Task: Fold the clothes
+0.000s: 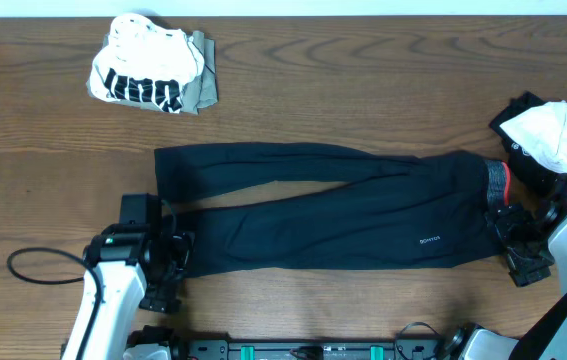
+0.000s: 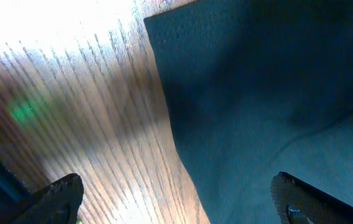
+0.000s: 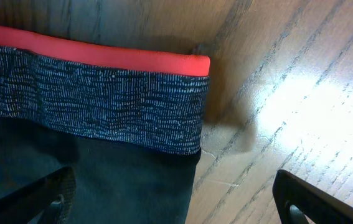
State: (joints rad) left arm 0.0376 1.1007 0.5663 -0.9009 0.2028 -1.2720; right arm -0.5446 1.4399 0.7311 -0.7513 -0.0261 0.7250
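Long black trousers [image 1: 333, 210] lie flat across the table, legs to the left, grey waistband [image 1: 495, 182] with a red-orange edge to the right. My left gripper [image 1: 171, 262] is open over the lower leg's cuff; in the left wrist view [image 2: 176, 199] one finger is over bare wood and the other over the black cloth [image 2: 269, 112]. My right gripper [image 1: 515, 235] is open at the waistband's front corner; in the right wrist view [image 3: 176, 202] the waistband [image 3: 101, 106] lies just ahead, one finger over cloth, the other over wood.
A white black-printed top on an olive piece [image 1: 153, 75] sits folded at the back left. A black-and-white garment [image 1: 553, 135] lies bunched at the right edge. A black cable [image 1: 38, 265] loops at the front left.
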